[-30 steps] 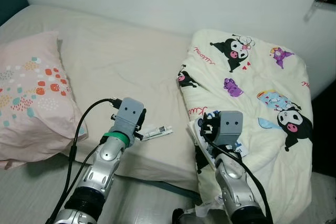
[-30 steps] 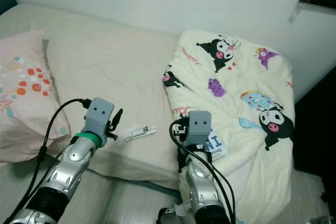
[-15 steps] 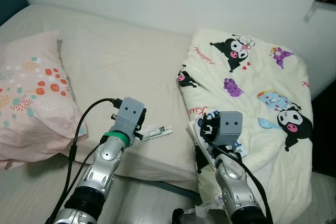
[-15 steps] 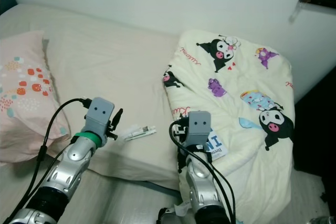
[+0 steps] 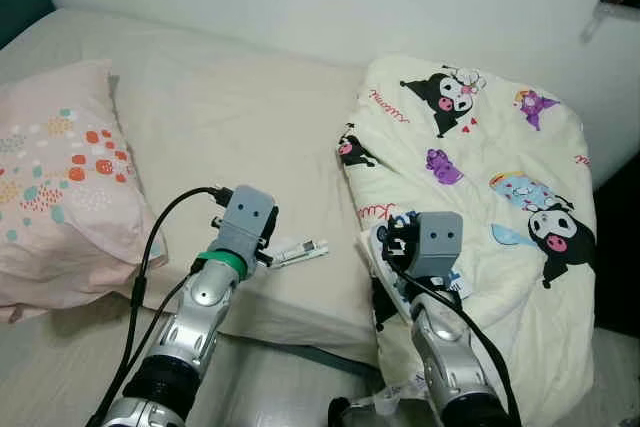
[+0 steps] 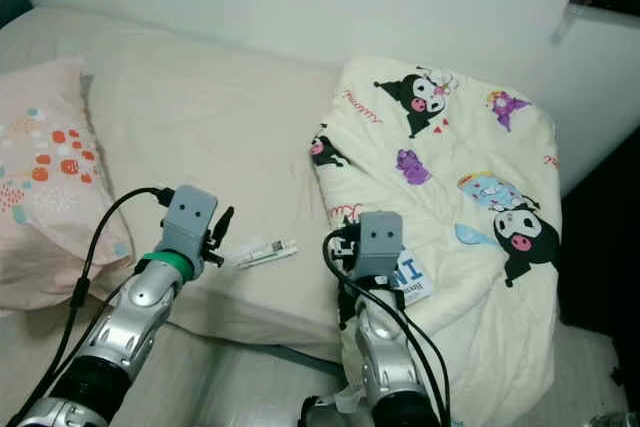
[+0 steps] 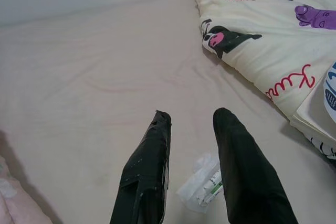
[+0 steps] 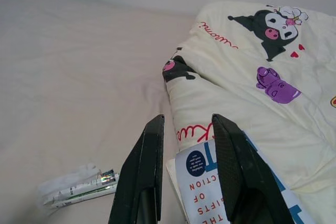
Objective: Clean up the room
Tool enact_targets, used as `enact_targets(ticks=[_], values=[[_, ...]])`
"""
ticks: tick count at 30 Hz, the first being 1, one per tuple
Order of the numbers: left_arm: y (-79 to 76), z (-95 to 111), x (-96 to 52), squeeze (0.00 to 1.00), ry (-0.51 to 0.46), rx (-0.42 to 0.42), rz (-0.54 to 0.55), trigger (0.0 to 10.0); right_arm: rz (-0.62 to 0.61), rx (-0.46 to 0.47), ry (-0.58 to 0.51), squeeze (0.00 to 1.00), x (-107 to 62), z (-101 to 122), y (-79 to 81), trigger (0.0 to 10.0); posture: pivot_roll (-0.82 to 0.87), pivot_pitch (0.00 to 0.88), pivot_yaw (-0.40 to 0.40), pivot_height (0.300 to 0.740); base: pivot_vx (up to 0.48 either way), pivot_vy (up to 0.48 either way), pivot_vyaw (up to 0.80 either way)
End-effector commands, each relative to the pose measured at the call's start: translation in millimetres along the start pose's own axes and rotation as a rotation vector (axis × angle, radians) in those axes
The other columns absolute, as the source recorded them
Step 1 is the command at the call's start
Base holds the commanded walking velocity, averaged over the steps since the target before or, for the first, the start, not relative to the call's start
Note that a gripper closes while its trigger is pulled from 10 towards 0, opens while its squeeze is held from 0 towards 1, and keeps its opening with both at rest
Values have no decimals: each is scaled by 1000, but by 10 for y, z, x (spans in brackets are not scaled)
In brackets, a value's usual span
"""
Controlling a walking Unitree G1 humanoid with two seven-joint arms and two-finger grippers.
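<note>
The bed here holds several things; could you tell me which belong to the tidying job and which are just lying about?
For the job:
- wrapper, by the open left gripper
- book, under the open right gripper

Just lying about:
- pillow
- cartoon quilt

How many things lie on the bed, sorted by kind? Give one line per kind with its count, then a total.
Pillow: 1
Cartoon-print quilt: 1
Book: 1
Small wrapper: 1
Total: 4
</note>
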State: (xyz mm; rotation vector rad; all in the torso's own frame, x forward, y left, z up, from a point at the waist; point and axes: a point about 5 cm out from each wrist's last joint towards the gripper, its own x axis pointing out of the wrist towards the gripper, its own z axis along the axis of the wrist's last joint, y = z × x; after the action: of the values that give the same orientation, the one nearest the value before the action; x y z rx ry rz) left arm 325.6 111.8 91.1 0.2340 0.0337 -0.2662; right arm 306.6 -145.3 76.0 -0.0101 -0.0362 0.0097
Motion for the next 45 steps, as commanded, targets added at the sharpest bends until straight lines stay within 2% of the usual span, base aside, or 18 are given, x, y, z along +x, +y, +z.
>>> enact_targets(ticks=[1, 28, 34, 36, 39, 40, 42, 44, 45], values=[[-8, -71, -19, 0, 28, 1, -1, 10000, -8, 3, 19, 0, -30, -56, -2, 10000, -87, 74, 60, 694, 0, 0, 0], [-8, -71, -20, 0, 29, 3, -1, 10000, -11, 13, 19, 0, -32, -52, 8, 10000, -88, 79, 63, 580, 0, 0, 0], [-10, -68, -16, 0, 30, 5, -2, 10000, -16, 16, 17, 0, -33, -53, -7, 10000, -89, 83, 65, 575, 0, 0, 0], [-14, -58, 2, 0, 32, 23, -7, 10000, -23, 14, 16, 0, -30, -49, -27, 10000, -92, 88, 66, 575, 0, 0, 0], [-85, 22, 88, 0, -3, 201, -72, 10000, -49, 11, -2, 0, -29, -3, -110, 10000, -112, 105, 64, 575, 0, 0, 0], [-85, 22, 88, 0, -3, 201, -72, 10000, -49, 11, -2, 0, -29, -3, -110, 10000, -112, 105, 64, 575, 0, 0, 0], [-163, 81, 160, 0, -22, 284, -133, 10000, -73, -6, -40, 0, -33, 74, -174, 10000, -124, 113, 64, 575, 0, 0, 0], [-228, 131, 231, 0, -28, 335, -188, 10000, -110, -33, -94, 0, -43, 190, -253, 10000, -150, 122, 64, 575, 0, 0, 0], [-228, 131, 231, 0, -28, 335, -188, 10000, -110, -33, -94, 0, -43, 190, -253, 10000, -150, 122, 64, 575, 0, 0, 0]])
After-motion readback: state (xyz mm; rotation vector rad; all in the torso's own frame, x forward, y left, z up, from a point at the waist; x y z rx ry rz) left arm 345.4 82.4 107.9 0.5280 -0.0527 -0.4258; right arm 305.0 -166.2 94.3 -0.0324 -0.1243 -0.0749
